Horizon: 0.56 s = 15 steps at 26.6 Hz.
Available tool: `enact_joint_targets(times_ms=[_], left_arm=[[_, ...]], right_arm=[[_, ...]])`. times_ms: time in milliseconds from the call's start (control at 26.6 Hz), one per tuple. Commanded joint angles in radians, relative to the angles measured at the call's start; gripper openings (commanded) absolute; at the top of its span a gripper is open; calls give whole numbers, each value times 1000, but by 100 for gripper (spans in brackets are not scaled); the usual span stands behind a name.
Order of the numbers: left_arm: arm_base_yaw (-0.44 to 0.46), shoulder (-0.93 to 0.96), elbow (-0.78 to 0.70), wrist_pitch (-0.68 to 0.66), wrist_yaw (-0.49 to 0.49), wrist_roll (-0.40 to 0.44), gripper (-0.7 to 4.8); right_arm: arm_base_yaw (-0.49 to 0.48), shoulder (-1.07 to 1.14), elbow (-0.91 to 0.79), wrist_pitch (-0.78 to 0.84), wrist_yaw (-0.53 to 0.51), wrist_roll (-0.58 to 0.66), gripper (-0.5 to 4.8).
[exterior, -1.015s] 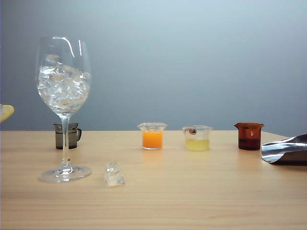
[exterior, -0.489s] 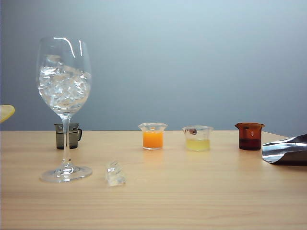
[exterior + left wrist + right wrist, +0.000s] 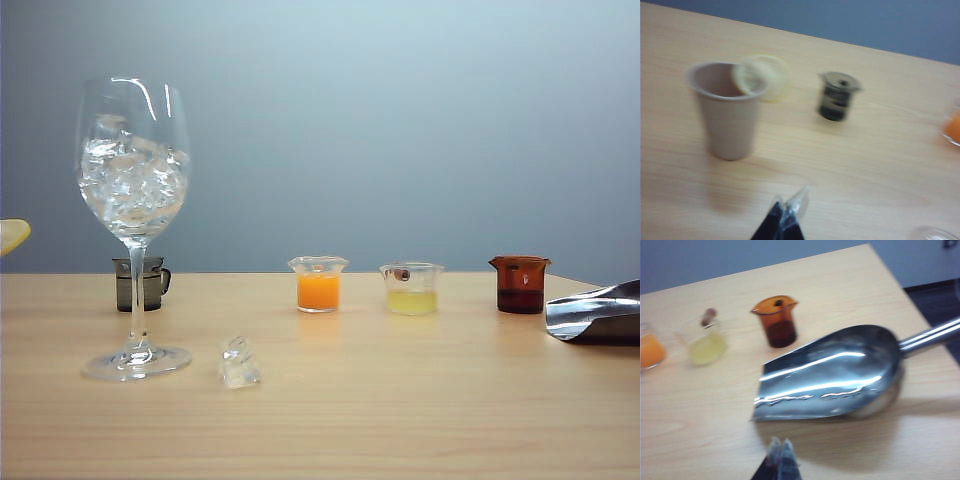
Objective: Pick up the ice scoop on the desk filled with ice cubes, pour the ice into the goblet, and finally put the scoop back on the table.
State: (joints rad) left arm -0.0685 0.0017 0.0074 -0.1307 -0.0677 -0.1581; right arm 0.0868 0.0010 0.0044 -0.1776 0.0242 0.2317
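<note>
Ice scoop [image 3: 594, 314] lying empty on the surface [image 3: 400, 400] at the far right edge of the exterior frame, mouth toward the middle. Goblet [image 3: 133, 200] at upper left, bowl holding ice cubes [image 3: 132, 185]; one stray ice lump [image 3: 239, 362] just beside its foot. Right hand [image 3: 781, 450] pressed together, hovering near the scoop, apart from it. Left hand [image 3: 787, 212] pressed together above bare surface, near a beige cup [image 3: 727, 112].

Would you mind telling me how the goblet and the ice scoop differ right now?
The goblet is clear glass and stands upright at the left; the ice scoop is shiny steel and lies on its side at the right. The goblet's bowl holds ice cubes; the scoop is empty. Both rest on the desk, with no tool gripping either.
</note>
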Motion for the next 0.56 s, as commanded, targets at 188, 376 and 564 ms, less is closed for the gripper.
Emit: enact_joint_targets(times_ms=[188, 376, 564], left_arm=[[122, 0, 2, 11, 0, -3, -2], [122, 0, 2, 12, 1, -3, -2], [122, 0, 2, 12, 1, -3, -2]], right_arm=[[-88, 1, -3, 2, 0, 3, -8], [-93, 1, -3, 2, 0, 3, -9], [-93, 1, -3, 2, 0, 3, -9]])
